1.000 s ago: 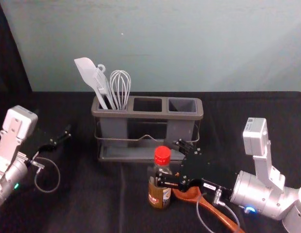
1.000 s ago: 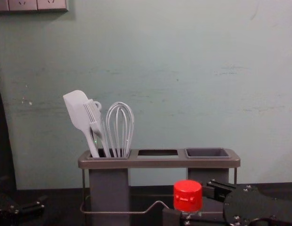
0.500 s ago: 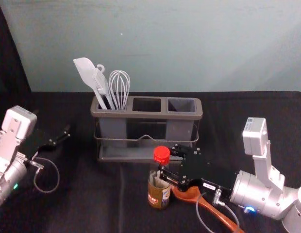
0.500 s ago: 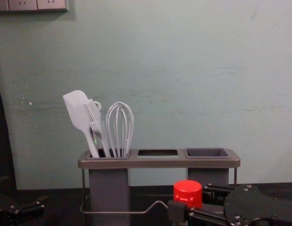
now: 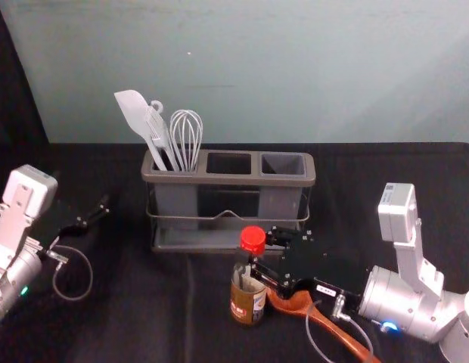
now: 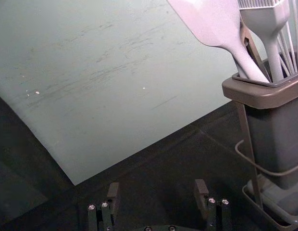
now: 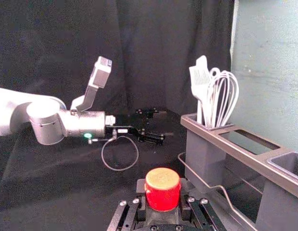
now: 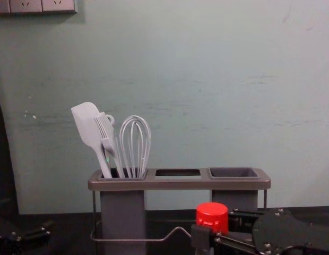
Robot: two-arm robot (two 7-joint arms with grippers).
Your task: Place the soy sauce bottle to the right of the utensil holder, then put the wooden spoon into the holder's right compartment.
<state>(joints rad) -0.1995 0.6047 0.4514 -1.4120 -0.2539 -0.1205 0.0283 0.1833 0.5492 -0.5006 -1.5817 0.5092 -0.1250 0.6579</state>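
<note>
The red-capped soy sauce bottle (image 5: 247, 299) stands upright in front of the utensil holder (image 5: 233, 179). My right gripper (image 5: 260, 254) reaches in from the right and is shut on its neck, just below the cap. In the right wrist view the red cap (image 7: 162, 188) sits between the fingers of my right gripper (image 7: 161, 198). The wooden spoon (image 5: 329, 324) lies beside the bottle, partly under the right gripper. The holder's right compartment (image 5: 284, 164) holds nothing. Parked at the left, my left gripper (image 5: 96, 215) is open; the left wrist view shows my left gripper (image 6: 157, 191) with nothing between its fingers.
A white spatula (image 5: 135, 115), a brush and a whisk (image 5: 187, 136) stand in the holder's left compartment. A wire rail (image 8: 170, 234) runs along the holder's front. The pale wall (image 5: 295, 68) rises behind the black-covered table (image 5: 386, 162).
My right gripper's fingers have come together around the bottle's neck. The bottle has shifted very slightly. My left arm, the holder and the spoon have stayed in place.
</note>
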